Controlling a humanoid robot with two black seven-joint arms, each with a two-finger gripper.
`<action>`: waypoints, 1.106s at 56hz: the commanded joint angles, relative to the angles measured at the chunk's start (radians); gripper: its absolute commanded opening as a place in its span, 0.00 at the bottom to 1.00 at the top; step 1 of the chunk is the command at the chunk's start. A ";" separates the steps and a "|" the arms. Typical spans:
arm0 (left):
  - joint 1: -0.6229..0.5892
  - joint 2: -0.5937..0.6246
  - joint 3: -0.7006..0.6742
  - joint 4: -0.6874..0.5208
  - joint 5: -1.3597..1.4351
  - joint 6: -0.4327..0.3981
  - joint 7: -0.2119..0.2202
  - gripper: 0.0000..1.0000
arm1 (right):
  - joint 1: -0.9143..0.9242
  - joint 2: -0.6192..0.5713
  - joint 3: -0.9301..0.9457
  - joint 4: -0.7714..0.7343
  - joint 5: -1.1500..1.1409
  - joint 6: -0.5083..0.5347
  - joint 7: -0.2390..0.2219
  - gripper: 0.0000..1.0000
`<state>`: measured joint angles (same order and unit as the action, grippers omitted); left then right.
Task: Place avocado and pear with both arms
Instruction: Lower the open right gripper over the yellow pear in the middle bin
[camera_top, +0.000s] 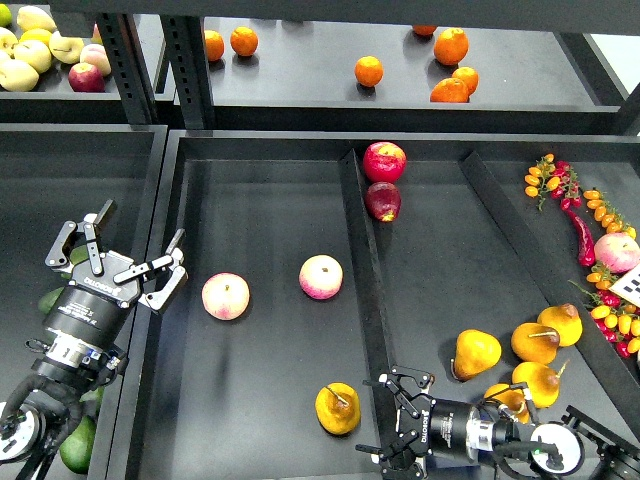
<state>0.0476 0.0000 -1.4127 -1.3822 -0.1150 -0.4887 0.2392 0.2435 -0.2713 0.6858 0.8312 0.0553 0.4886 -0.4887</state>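
A pear lies beside the divider, near two apples.

Small white lettering on both wrist housings reads ROBOTIQ.

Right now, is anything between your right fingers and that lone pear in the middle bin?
Yes. In the head view the black bin divider runs between the right gripper and the lone pear.
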 joint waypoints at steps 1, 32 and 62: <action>0.000 0.000 -0.002 0.000 0.000 0.000 0.000 0.99 | 0.000 0.003 0.000 -0.007 0.001 0.000 0.000 0.93; 0.000 0.000 -0.002 0.003 0.002 0.000 0.000 0.99 | 0.013 0.044 0.000 -0.050 0.028 0.000 0.000 0.83; 0.000 0.000 -0.003 0.011 0.001 0.000 0.000 0.99 | 0.020 0.087 0.000 -0.098 0.028 0.000 0.000 0.74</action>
<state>0.0476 0.0000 -1.4158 -1.3755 -0.1138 -0.4887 0.2393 0.2638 -0.1981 0.6857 0.7412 0.0829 0.4886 -0.4887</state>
